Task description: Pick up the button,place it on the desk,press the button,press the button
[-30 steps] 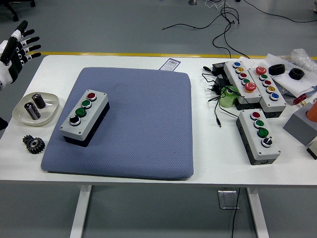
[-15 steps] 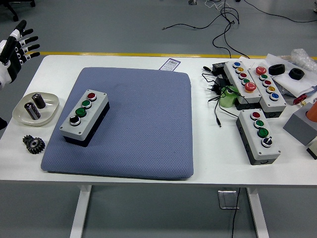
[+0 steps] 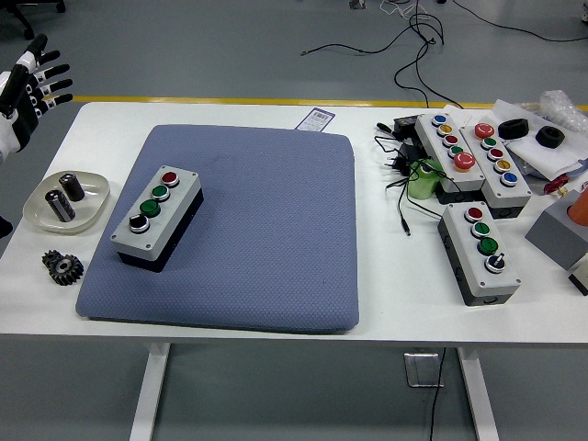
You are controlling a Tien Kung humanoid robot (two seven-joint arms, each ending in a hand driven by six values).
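Lying on the blue-grey padded mat, well right of and below the hand, is the grey four-control control box — red, two green, black. Left hand — fingers spread, empty — hangs cut off at the frame edge; the printed paper tag is unreadable.

head view: high, robot's side | faces forward, down | whole table, floor beyond

blue-grey dimpled mat, white table, grey button box with red, green, black buttons
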